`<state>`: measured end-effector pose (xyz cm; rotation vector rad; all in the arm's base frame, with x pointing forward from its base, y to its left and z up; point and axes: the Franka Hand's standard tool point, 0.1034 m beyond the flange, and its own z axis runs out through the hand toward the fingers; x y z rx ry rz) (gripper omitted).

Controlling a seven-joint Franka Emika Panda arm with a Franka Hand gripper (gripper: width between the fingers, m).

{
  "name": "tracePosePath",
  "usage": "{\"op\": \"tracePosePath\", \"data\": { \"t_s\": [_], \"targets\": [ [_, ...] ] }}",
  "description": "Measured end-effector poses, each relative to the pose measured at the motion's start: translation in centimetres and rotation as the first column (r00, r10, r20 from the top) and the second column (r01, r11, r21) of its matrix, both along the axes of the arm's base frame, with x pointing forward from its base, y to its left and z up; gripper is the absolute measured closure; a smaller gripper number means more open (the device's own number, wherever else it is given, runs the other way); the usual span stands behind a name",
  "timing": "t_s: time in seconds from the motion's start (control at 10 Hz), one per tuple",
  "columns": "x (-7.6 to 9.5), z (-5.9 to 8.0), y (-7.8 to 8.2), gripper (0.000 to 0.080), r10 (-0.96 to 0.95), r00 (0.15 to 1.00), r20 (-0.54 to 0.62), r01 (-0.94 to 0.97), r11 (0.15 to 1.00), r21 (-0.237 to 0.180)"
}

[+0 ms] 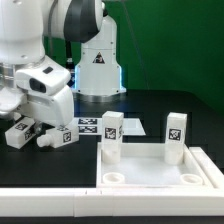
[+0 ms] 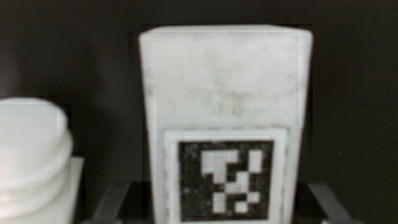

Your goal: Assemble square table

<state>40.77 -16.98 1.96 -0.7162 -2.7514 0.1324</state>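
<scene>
The white square tabletop (image 1: 160,178) lies rim up at the front of the exterior view's right, with two white tagged legs (image 1: 110,137) (image 1: 175,136) standing upright at its far corners. Two more tagged legs (image 1: 60,134) (image 1: 20,133) lie on the black table at the exterior view's left. My gripper (image 1: 42,120) hangs low over them. In the wrist view one tagged leg (image 2: 224,90) fills the frame between my dark fingers (image 2: 125,200). My gripper (image 2: 228,198) is closed on the leg. Another leg (image 2: 32,160) lies beside it.
The marker board (image 1: 92,126) lies flat on the table behind the tabletop. The white robot base (image 1: 97,60) stands at the back. A white table edge (image 1: 50,203) runs along the front.
</scene>
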Motion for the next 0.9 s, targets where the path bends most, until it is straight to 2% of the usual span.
{"op": "tracePosePath", "data": {
  "t_s": [0.3, 0.6, 0.7, 0.8, 0.9],
  "targets": [
    [-1.0, -0.3, -1.8, 0.0514, -0.035, 0.999, -0.008, 0.035, 0.999, -0.005],
    [-1.2, -0.5, -1.9, 0.0514, -0.049, 0.999, -0.011, 0.048, 0.999, -0.008],
    [-1.2, -0.5, -2.0, 0.0417, -0.054, 0.998, -0.011, 0.054, 0.998, -0.009],
    [-1.2, -0.5, -2.0, 0.0239, -0.059, 0.998, -0.011, 0.059, 0.998, -0.011],
    [-1.1, -0.2, -2.2, 0.0239, -0.076, 0.997, -0.005, 0.076, 0.997, -0.018]
  ]
}}
